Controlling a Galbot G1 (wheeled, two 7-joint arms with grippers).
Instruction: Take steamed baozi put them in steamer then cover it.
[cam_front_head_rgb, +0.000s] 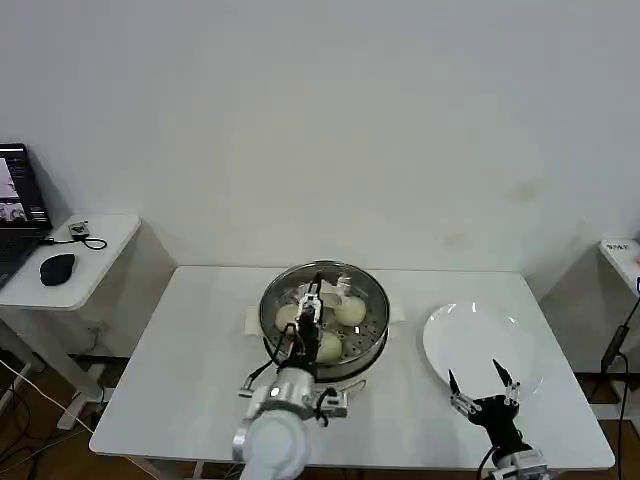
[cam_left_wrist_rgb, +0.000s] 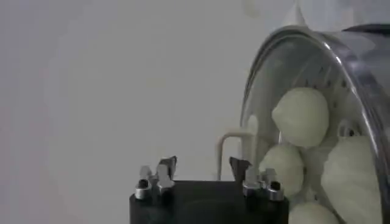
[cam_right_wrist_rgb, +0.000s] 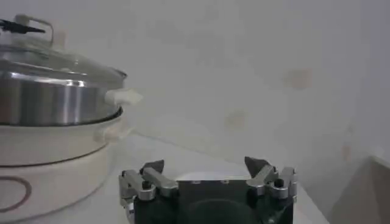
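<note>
The baozi (cam_front_head_rgb: 349, 312) lie in the steamer (cam_front_head_rgb: 372, 338), which stands at the middle of the table (cam_front_head_rgb: 180, 350). In the left wrist view I count four through the glass. The cover (cam_right_wrist_rgb: 58, 58) rests on the steamer's rim and, seen from the side in the right wrist view, looks level. Its pale handle (cam_left_wrist_rgb: 233, 148) stands at the centre.

My left gripper (cam_front_head_rgb: 313, 290) is over the cover at the handle. Its fingers are spread and hold nothing, and the handle stands just beyond one fingertip (cam_left_wrist_rgb: 241, 165). I cannot tell whether that finger touches it.

I judge the covering to be almost finished. To do it well, I should first draw this hand straight back, clear of the handle, with the fingers kept wide, so neither one catches the handle and drags the cover askew. I should also check that the rim sits evenly all round.

My right gripper (cam_front_head_rgb: 483, 385) waits, fingers apart and empty, over the near edge of the bare plate (cam_front_head_rgb: 470, 330), well away from the steamer.
</note>
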